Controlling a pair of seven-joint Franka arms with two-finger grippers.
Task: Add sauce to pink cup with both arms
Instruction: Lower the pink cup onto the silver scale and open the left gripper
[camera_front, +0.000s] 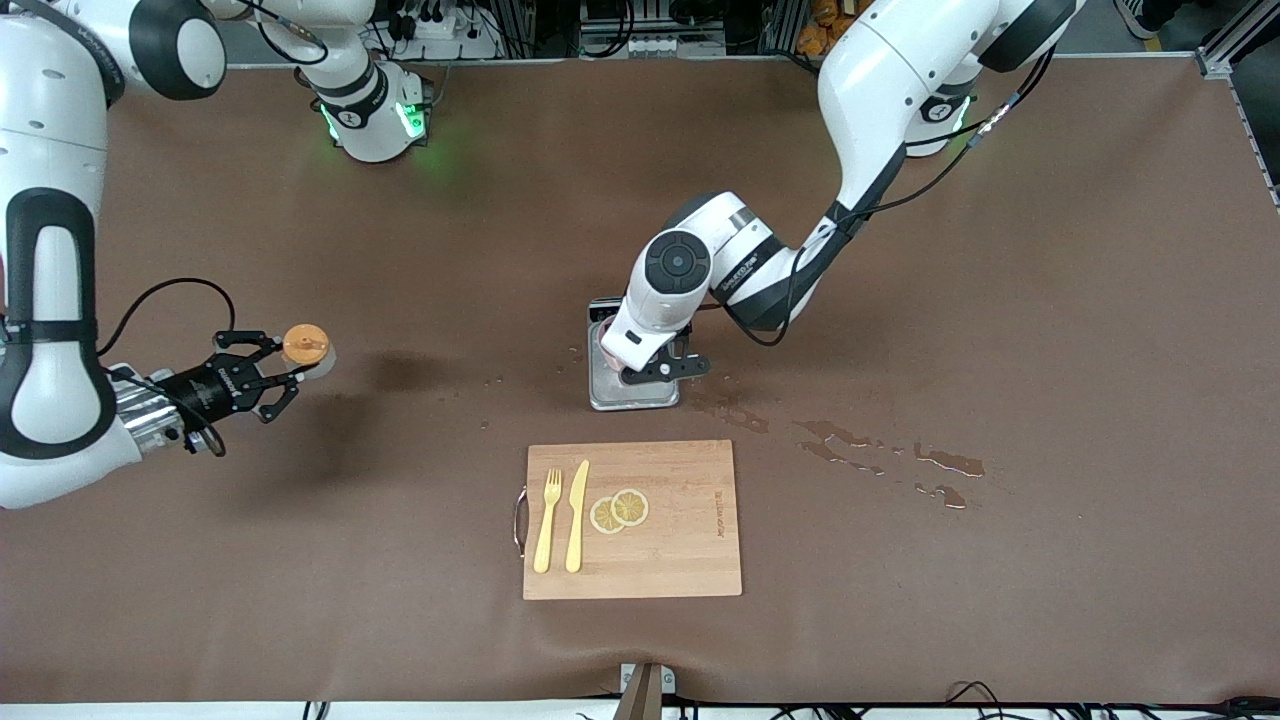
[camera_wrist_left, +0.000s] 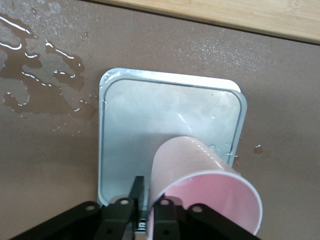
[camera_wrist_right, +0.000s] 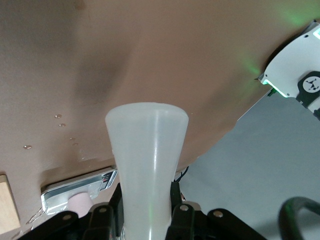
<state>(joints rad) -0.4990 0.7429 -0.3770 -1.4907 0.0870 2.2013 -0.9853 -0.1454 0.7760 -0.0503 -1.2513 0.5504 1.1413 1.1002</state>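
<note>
- Meanwhile, the left end effector (camera_wrist_left: 145, 210) was clamped on the rim of the small pale-pink plastic cup (camera_wrist_left: 200, 190), one finger inside the wall and one outside.
- That cup sat tilted over the grey metal scale (camera_front: 632, 392) near the middle of the brown bench (camera_front: 1000, 300); whether its base touched the pan could not be made out.
- The right end effector (camera_front: 285, 378) was up in the air over the right arm's end of the bench, its fingers closed around the translucent whitish squeeze bottle with the orange cap (camera_front: 308, 348).
- Well apart from the cup, the bottle hung over bare bench.
- A wooden cutting board (camera_front: 680, 560) lay nearer the front camera than the scale, carrying a yellow plastic fork (camera_front: 546, 520), a yellow plastic knife (camera_front: 577, 515) and two lemon slices (camera_front: 619, 510).
- Wet puddles (camera_front: 890, 460) glistened beside the scale, toward the left arm's end.
</note>
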